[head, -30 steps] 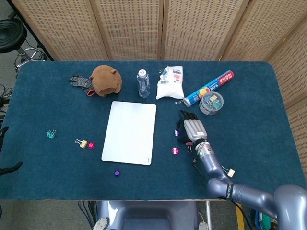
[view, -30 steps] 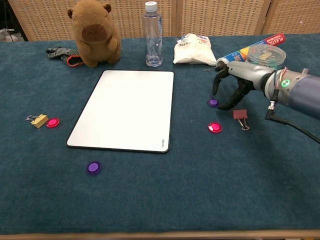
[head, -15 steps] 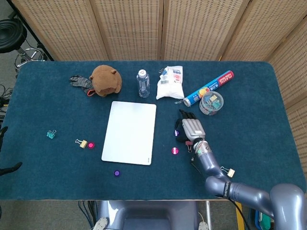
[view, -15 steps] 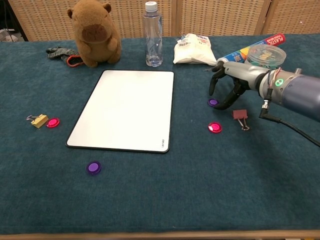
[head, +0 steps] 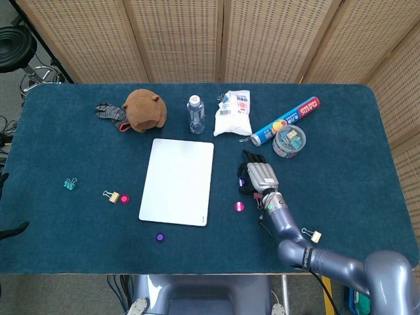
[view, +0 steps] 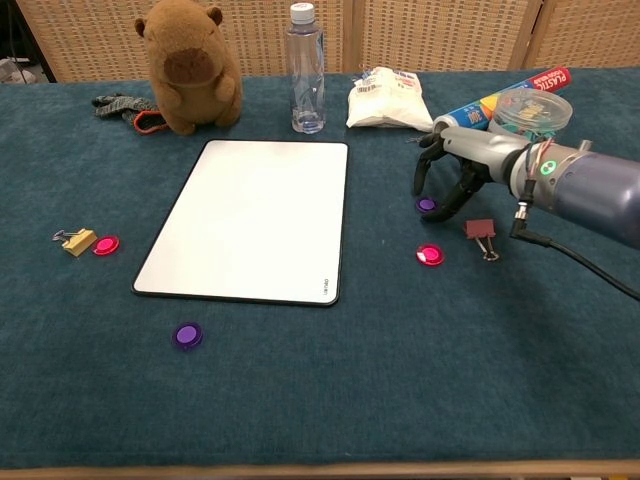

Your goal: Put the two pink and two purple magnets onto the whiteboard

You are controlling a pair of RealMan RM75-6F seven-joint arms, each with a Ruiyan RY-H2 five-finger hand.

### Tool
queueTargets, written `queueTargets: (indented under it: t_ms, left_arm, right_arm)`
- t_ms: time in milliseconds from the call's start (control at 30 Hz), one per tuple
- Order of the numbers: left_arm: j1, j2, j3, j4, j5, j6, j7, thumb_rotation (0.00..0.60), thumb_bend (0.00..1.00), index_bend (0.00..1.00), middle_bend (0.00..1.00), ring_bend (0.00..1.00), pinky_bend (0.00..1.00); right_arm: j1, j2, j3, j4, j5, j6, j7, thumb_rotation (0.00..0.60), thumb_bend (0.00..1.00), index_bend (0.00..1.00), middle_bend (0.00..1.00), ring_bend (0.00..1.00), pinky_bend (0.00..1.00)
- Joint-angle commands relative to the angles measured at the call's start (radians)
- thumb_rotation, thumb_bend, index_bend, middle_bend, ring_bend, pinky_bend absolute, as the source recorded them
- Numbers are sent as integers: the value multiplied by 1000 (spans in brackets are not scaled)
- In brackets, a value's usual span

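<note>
A white whiteboard (head: 177, 180) (view: 250, 220) lies flat mid-table. One purple magnet (view: 427, 204) (head: 241, 182) lies right of it, and my right hand (view: 455, 170) (head: 259, 177) arches over it with fingers spread to either side, holding nothing. A pink magnet (view: 430, 254) (head: 239, 206) lies just nearer the front. The other purple magnet (view: 187, 335) (head: 159, 237) is below the board's front left corner. The other pink magnet (view: 105, 244) (head: 125, 198) sits left of the board. Of my left hand (head: 5, 203) only dark, widely spread fingertips show at the head view's left edge.
A dark red binder clip (view: 480, 232) lies beside my right hand, and a yellow clip (view: 75, 240) touches the left pink magnet. Along the back stand a plush capybara (view: 188, 65), a bottle (view: 306, 70), a white bag (view: 385, 98), a tube (view: 505, 95) and a clip tub (view: 535, 108).
My right hand has edged left and lowered, its fingers now straddling the purple magnet. The magnets and the board have not moved.
</note>
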Motion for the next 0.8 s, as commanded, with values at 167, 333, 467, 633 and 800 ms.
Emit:
queueTargets:
  t_ms: [167,333,467,633,800]
  left_arm:
    - [-1,-1,-1,0,-3,-1,2,600,84,0,0,0,0]
    - [-1,0,-1,-1,-4,-3,0,600,84,0,0,0,0]
    - [-1,0,0,0,-2,-3,0,600,84,0,0,0,0]
    - [-2,1,2,-3,1,-6,-1,600,84,0,0,0,0]
    - [0,5,4,-5,5,-6,-9,600,85,0,0,0,0]
  right_arm:
    - [3,-6,-1,14,1,-6,4,600,295,503,0,0,0]
    - [3,-8,-2,19,4,-8,2,600,329,533,0,0,0]
    - [2,-5,-2,14,3,-3,1,600,374,544,0,0,0]
    - [0,11,6,-30,-12,12,7,600,434,550,0,0,0]
    - [3,24,21,-86,-62,33,36,600,469,562,0,0,0]
